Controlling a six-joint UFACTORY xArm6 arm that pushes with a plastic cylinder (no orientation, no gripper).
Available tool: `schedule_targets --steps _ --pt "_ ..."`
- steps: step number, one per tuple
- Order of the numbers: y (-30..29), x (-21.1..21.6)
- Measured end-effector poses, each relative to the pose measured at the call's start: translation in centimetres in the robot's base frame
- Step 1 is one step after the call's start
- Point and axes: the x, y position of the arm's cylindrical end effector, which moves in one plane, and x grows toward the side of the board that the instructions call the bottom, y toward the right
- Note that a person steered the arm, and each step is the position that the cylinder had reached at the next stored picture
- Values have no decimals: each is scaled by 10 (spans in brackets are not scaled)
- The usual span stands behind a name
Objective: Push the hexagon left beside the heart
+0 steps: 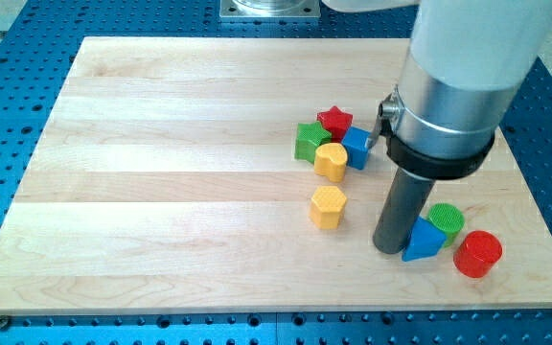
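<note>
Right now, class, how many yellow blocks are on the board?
2: a yellow heart in the upper cluster, and a yellow hexagon alone just below it. The arm could hide others.

Bright, even overhead light covers the pale wooden bench (pixel 161 144); blocks cast short, soft shadows. Mild glare streaks the arm's metal collar (pixel 448 96). Focus stays sharp throughout, edges undistorted.

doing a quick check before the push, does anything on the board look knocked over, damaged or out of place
Nothing stands out. All blocks sit flat on the wooden board: the yellow hexagon alone, the yellow heart in a cluster above it. My tip rests against the blue triangle, right of the hexagon.
</note>
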Motion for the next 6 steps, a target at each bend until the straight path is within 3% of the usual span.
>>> schedule_targets --steps 1,3,4,6 --pt "-45 -8" --pt "-68 -56" --pt "-93 -47" --pt "-114 -71"
